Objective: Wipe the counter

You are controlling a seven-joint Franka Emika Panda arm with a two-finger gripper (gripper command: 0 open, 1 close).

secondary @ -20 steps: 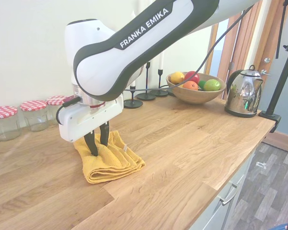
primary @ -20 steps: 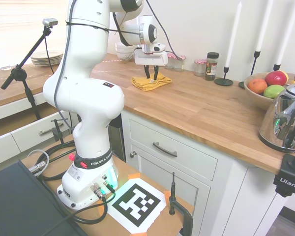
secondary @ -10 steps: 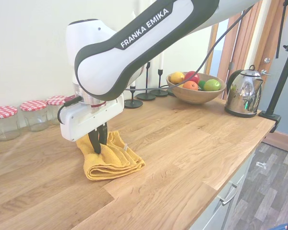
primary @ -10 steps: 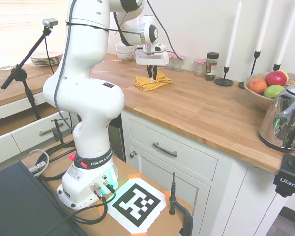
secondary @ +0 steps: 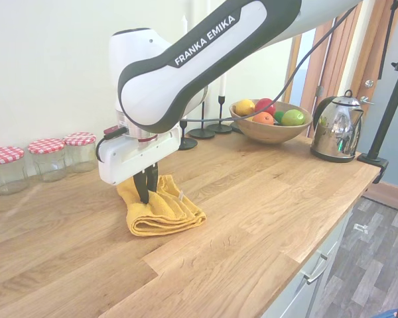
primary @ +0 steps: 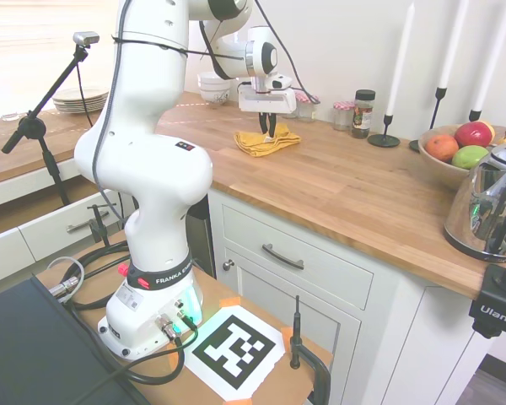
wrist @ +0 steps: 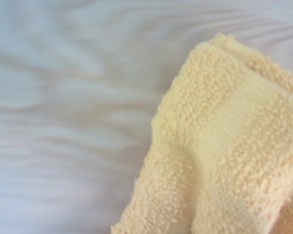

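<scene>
Wooden counter (secondary: 265, 199) bearing yellow cloth (secondary: 166, 212), jars (secondary: 46, 159), fruit bowl (secondary: 268, 129), kettle (secondary: 336, 129)

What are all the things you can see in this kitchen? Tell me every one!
counter: one, warm brown wood, on white cabinets.
cloth: one, yellow, folded, on the counter under the tool.
jars: three in the second exterior view, clear glass with red-checked lids, by the wall.
spice jar: one, dark lid, near the wall.
candlesticks: three, black holders with white candles, by the wall.
fruit bowl: one, wooden, holding red, orange, green and yellow fruit.
kettle: one, shiny metal, counter end.
plates: one stack, pale, on the far counter.
bowls: a white stack behind the arm.
tool: one, dark fingers pinched shut on the cloth.
</scene>
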